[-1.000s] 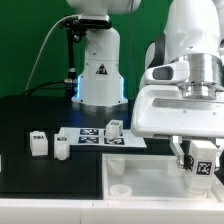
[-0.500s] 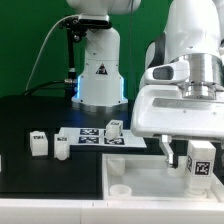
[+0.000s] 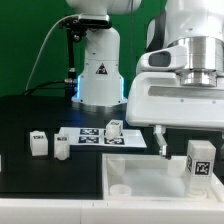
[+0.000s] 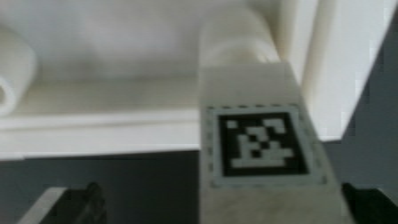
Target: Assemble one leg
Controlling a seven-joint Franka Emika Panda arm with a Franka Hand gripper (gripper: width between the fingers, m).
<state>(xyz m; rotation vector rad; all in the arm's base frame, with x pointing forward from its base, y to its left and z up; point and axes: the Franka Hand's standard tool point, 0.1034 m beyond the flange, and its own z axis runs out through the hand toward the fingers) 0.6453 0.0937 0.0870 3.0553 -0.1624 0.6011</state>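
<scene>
Four legs (image 3: 199,161) show, one panel (image 3: 150,178), one marker board (image 3: 95,138).

The leg (image 3: 199,162) stands upright on the panel (image 3: 140,180) at the exterior view's right; three more legs (image 3: 39,143) lie on and beside the marker board (image 3: 95,137)

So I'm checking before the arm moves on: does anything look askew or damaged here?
Nothing stands out. The leg stands upright on the white panel, with the open gripper close to it; the other legs lie flat.
</scene>
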